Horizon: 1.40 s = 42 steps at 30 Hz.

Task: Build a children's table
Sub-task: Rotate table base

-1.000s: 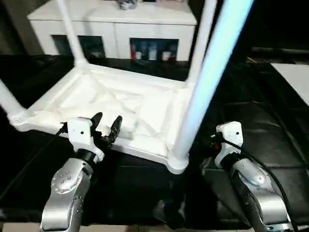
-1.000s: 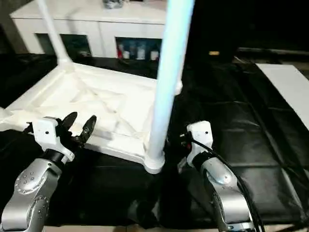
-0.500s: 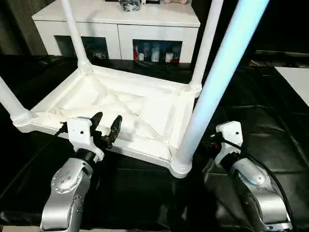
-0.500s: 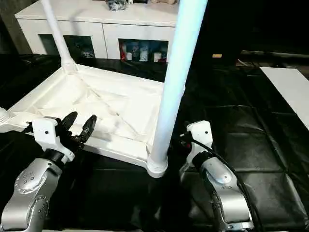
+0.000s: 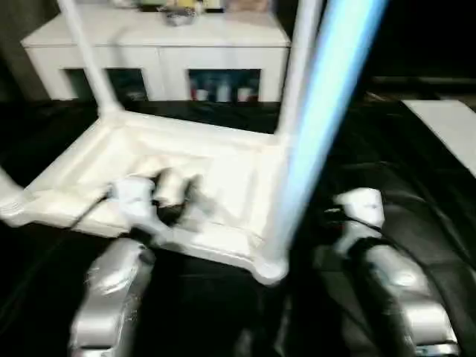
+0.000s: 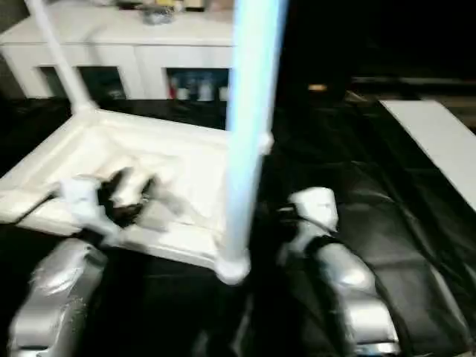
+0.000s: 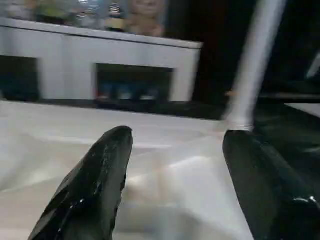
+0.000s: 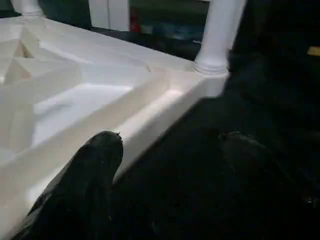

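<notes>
The children's table lies upside down on a black padded surface, its ribbed white tabletop (image 5: 223, 167) facing up. White legs stand in its corner sockets: a near right leg (image 5: 320, 126), a far right leg (image 5: 297, 67) and a far left leg (image 5: 85, 56). My left gripper (image 5: 175, 190) hovers over the tabletop's near edge. It is open, and its black fingers (image 7: 95, 185) hold nothing. My right gripper (image 8: 170, 145) sits low beside the near right corner. It is open over the black surface, with one finger (image 8: 85, 185) close to the tabletop's rim.
A white cabinet (image 5: 156, 44) with glass doors stands behind the table. A flat white board (image 5: 446, 126) lies at the right edge. Black padded surface (image 5: 424, 186) stretches to the right of the table.
The whole picture has shifted and blurred, so the camera is moving. Both grippers have moved a little by the tabletop and stay open.
</notes>
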{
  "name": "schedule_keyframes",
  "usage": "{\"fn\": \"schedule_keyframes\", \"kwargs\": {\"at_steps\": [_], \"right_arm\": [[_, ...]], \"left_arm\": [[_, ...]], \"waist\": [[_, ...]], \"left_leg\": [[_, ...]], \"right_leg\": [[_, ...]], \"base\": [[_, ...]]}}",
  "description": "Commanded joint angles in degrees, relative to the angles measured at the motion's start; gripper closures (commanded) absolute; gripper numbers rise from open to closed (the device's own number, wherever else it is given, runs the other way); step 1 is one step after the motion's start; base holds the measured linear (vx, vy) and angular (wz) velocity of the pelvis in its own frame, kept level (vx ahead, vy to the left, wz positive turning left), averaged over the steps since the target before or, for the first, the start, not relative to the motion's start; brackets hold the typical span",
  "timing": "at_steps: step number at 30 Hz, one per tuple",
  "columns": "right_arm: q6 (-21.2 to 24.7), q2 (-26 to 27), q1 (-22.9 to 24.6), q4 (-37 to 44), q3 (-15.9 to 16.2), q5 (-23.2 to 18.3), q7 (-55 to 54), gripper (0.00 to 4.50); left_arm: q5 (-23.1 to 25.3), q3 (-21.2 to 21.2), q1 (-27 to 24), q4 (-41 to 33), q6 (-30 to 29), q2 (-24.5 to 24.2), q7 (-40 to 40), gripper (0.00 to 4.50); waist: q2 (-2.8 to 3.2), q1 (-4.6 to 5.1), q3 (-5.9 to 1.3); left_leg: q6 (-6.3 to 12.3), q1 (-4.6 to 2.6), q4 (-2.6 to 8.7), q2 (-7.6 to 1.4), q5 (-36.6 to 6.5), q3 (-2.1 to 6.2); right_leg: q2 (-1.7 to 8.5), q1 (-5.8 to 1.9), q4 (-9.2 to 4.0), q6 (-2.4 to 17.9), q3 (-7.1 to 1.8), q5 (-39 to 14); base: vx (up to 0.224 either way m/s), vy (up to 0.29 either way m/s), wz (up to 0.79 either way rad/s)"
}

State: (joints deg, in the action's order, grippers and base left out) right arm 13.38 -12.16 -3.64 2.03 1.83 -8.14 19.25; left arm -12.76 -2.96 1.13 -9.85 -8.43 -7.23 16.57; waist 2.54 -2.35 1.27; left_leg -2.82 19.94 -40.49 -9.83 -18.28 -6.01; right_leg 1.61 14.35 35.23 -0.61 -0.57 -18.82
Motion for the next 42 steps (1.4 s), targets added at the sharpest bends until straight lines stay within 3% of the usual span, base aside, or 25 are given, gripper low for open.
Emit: {"fn": "schedule_keyframes", "kwargs": {"at_steps": [1, 2, 3, 4, 5, 6, 7, 8, 9, 10, 11, 12, 13, 15, 17, 20, 22, 25, 26, 30, 31, 33, 36, 38, 42], "right_arm": [[0.1, 0.3, -0.6, 0.8, 1.4, 0.5, 0.3, 0.79], [0.0, 0.3, -0.6, 0.8, 1.5, 0.5, 0.3, 0.79], [0.0, 0.2, -0.5, 0.8, 1.7, 0.5, 0.4, 0.79], [0.0, 0.1, -0.6, 0.8, 1.9, 0.6, 0.5, 0.79], [0.0, 0.0, -0.6, 0.8, 2.0, 0.6, 0.4, 0.79], [0.0, 0.0, -0.6, 0.8, 2.0, 0.6, 0.4, 0.79], [0.0, -0.1, -0.6, 0.7, 1.9, 0.6, 0.4, 0.79], [0.0, -0.1, -0.6, 0.7, 1.9, 0.5, 0.4, 0.79], [0.1, -0.1, -0.6, 0.7, 1.7, 0.5, 0.4, 0.79], [0.1, 0.0, -0.6, 0.6, 1.6, 0.6, 0.5, 0.79], [0.0, 0.0, -0.6, 0.6, 1.5, 0.7, 0.6, 0.79], [0.0, 0.0, -0.6, 0.5, 1.5, 0.7, 0.7, 0.79], [0.0, -0.1, -0.6, 0.5, 1.4, 0.8, 0.7, 0.79], [-0.1, -0.2, -0.6, 0.5, 1.5, 0.7, 0.7, 0.79], [-0.1, -0.6, -0.8, 0.4, 1.2, 0.2, 0.6, 0.79], [-0.4, -1.1, -1.2, 0.5, 0.8, -0.5, 1.4, 0.79], [-0.2, -2.0, -1.9, 0.8, -0.3, -2.0, 3.2, 0.79], [0.4, -7.5, -2.4, 1.1, -0.3, -2.1, 9.8, 0.79], [0.9, -9.8, -2.3, 1.3, 0.0, -2.2, 12.5, 0.79], [1.3, -15.1, -1.5, 2.1, 1.4, -2.1, 18.6, 0.79], [1.4, -23.0, 0.2, 3.7, 3.3, -2.0, 27.2, 0.79], [1.4, -23.1, 0.3, 3.7, 3.3, -2.0, 27.4, 0.79], [2.0, -30.8, 2.6, 5.8, 5.2, -2.0, 35.9, 0.79], [2.4, -32.6, 3.2, 6.5, 5.6, -2.3, 37.9, 0.79], [3.4, -33.4, 3.1, 8.8, 5.9, -3.3, 39.2, 0.79]], "left_arm": [[0.0, -1.1, -0.2, -0.2, -0.3, -0.3, -0.5, 1.19], [0.1, -1.1, -0.3, -0.2, -0.3, -0.3, -0.7, 1.19], [0.2, -1.1, -0.3, -0.3, -0.2, -0.3, -0.8, 1.19], [0.0, -1.3, -0.6, -0.4, 0.4, -0.1, -0.7, 1.19], [0.4, -1.2, -0.9, -0.6, 0.1, -0.4, -0.9, 1.19], [0.8, -1.2, -1.0, -0.6, -0.2, -0.5, -1.0, 1.19], [0.6, -1.3, -1.1, -0.7, -0.3, -0.5, -1.0, 1.19], [0.7, -1.3, -1.1, -0.7, -0.3, -0.6, -1.0, 1.19], [0.9, -1.1, -1.2, -0.7, -0.5, -1.2, -0.6, 1.19], [0.8, -1.0, -1.2, -0.7, -0.5, -1.4, -0.5, 1.19], [0.2, -1.1, -1.4, -0.8, -0.6, -1.6, -0.1, 1.19], [0.1, -1.2, -1.5, -0.8, -0.6, -1.6, 0.0, 1.19], [-0.1, -1.2, -1.6, -0.9, -0.6, -1.7, 0.2, 1.19], [-0.4, -1.3, -1.8, -1.0, -0.5, -1.8, 0.7, 1.19], [-1.5, -0.5, -2.7, -1.6, 0.1, -3.0, 4.3, 1.19], [-3.1, 0.5, -2.5, -1.7, -0.8, -4.5, 8.0, 1.19], [-7.0, 1.2, -0.5, -1.2, -3.5, -6.2, 13.0, 1.02], [-10.3, 4.7, 3.5, 0.0, -6.7, -11.7, 24.6, 0.81], [-10.7, 5.7, 4.6, 0.5, -8.2, -13.5, 27.9, 0.74], [-11.1, 8.3, 6.2, 0.8, -11.8, -17.4, 34.3, 0.44], [-11.1, 12.5, 7.8, 0.4, -15.9, -24.0, 43.3, 0.34], [-11.1, 12.6, 7.9, 0.4, -16.0, -24.1, 43.4, 0.26], [-7.9, 18.3, 9.9, 0.2, -16.0, -30.5, 51.1, 0.03], [-6.6, 19.9, 10.4, 0.1, -15.3, -31.8, 52.7, 0.03], [-1.1, 23.4, 11.3, 1.4, -11.9, -33.0, 53.8, 0.03]], "waist": [[1.24, 4.48, -2.74], [0.83, 4.17, -3.10], [0.81, 3.87, -2.45], [-0.17, 3.73, -2.01], [-1.26, 3.79, -2.06], [-3.51, 2.97, -2.17], [-5.65, 0.61, -2.20], [-6.05, 0.73, -2.91], [-5.74, 0.21, -3.46], [-5.46, 0.20, -3.20], [-3.62, 0.92, -2.53], [-3.62, 0.92, -2.53], [-2.57, 1.19, -2.36], [-2.30, 1.33, -1.81], [-2.17, 1.11, -0.93], [-2.29, 0.99, -0.46], [-2.65, 0.75, -0.63], [-1.88, 0.40, -0.90], [-2.09, 0.38, -0.91], [-2.23, 0.47, -1.33], [-1.67, 0.31, -1.57], [-2.00, 0.58, -1.57], [-1.45, 0.27, -1.53], [-1.71, 0.31, -1.20], [-1.44, 0.47, -0.82]], "left_leg": [[18.87, -9.81, 9.64, -6.98, 6.3, 8.56], [23.50, -10.10, 9.29, -8.49, 6.9, 9.48], [26.75, -8.81, 9.47, -8.29, 6.8, 7.85], [27.57, -7.43, 10.31, -7.46, 8.0, 5.85], [27.31, -6.66, 10.31, -6.65, 9.3, 4.82], [22.70, -4.30, 6.91, -1.51, 10.0, 0.62], [15.35, -0.76, 3.02, 3.69, 2.6, -0.62], [12.65, 0.62, 0.84, 3.93, 3.4, 0.24], [6.98, 1.90, 2.04, 2.83, 11.8, 1.83], [4.67, 2.04, 3.03, 2.72, 16.1, 1.76], [1.32, 1.00, 5.98, 2.15, 20.0, 0.91], [1.32, 1.00, 5.98, 2.15, 20.0, 0.91], [0.64, 0.00, 7.23, -0.31, 11.6, 1.05], [0.63, -0.30, 8.55, -1.93, 2.9, 1.01], [0.44, -0.98, 9.29, -2.48, -6.1, 0.29], [-0.59, -1.42, 9.66, -2.35, -12.2, -0.85], [-0.80, -1.25, 9.76, -2.19, -10.8, -1.12], [-0.50, -0.86, 9.89, -2.26, -7.2, -1.32], [-0.32, -0.99, 9.82, -2.21, -7.0, -1.46], [1.76, -0.24, 9.18, -2.14, -0.5, -1.60], [2.58, -0.54, 8.99, -2.21, 0.9, -1.55], [4.35, -0.05, 8.74, -2.09, 3.2, -1.77], [5.36, -0.21, 8.70, -2.46, 2.7, -1.72], [5.91, -0.15, 8.91, -2.56, 1.1, -1.79], [4.16, -0.41, 9.29, -2.91, -2.8, -1.79]], "right_leg": [[0.58, 8.80, 6.38, 6.2, 4.14, -6.0], [2.07, 9.69, 7.80, 3.3, 3.84, -5.4], [3.10, 10.98, 8.79, -0.5, 3.96, -2.1], [3.56, 11.62, 8.51, -1.5, 3.89, 2.4], [4.25, 11.29, 6.77, -0.6, 3.14, 6.3], [6.35, 9.32, -0.40, 3.5, 0.44, 16.1], [9.81, 4.26, -5.04, 5.4, -5.12, 8.6], [11.50, 2.14, -4.51, 9.0, -7.42, 10.7], [10.55, 0.36, -1.48, 11.9, -5.66, 27.0], [8.87, 1.19, -0.63, 11.8, -4.51, 38.1], [4.17, 3.60, -0.14, 9.9, -1.14, 48.4], [4.17, 3.60, -0.14, 9.9, -1.14, 48.4], [3.79, 4.26, -0.72, 12.1, -0.64, 30.9], [4.45, 4.29, -1.88, 14.6, -0.46, 13.9], [4.77, 5.21, -3.11, 15.1, -0.81, 1.2], [4.94, 6.10, -4.36, 12.1, -1.32, -11.2], [5.21, 5.97, -4.44, 10.7, -1.44, -12.3], [5.16, 5.84, -3.83, 11.2, -1.27, -6.9], [5.04, 5.90, -3.88, 11.1, -1.26, -6.2], [5.36, 4.97, -2.99, 13.9, -1.20, 2.8], [5.21, 5.02, -2.79, 14.3, -1.10, 5.1], [5.34, 4.71, -2.41, 15.7, -1.22, 9.0], [5.50, 4.73, -2.66, 17.1, -1.07, 8.2], [5.53, 4.75, -2.99, 17.0, -1.11, 5.6], [5.68, 4.94, -3.76, 16.5, -1.13, -2.2]], "base": [[0.120, -0.026, -0.12], [0.166, -0.055, -0.01], [0.166, -0.055, -0.01], [0.090, -0.028, 0.00], [0.087, -0.048, -0.01], [0.087, -0.048, -0.01], [0.072, -0.088, 0.14], [0.075, -0.085, 0.10], [0.075, -0.085, 0.10], [0.068, -0.059, 0.02], [0.000, 0.000, 0.00], [0.000, 0.000, 0.00], [0.000, 0.000, 0.00], [0.000, 0.000, 0.00], [-0.053, 0.010, 0.07], [-0.018, 0.005, 0.03], [0.000, 0.000, 0.00], [0.000, 0.000, 0.00], [0.000, 0.000, 0.00], [0.000, 0.000, 0.00], [0.000, 0.000, 0.00], [0.000, 0.000, 0.00], [0.000, 0.000, 0.00], [0.000, 0.000, 0.00], [0.000, 0.000, 0.00]]}}
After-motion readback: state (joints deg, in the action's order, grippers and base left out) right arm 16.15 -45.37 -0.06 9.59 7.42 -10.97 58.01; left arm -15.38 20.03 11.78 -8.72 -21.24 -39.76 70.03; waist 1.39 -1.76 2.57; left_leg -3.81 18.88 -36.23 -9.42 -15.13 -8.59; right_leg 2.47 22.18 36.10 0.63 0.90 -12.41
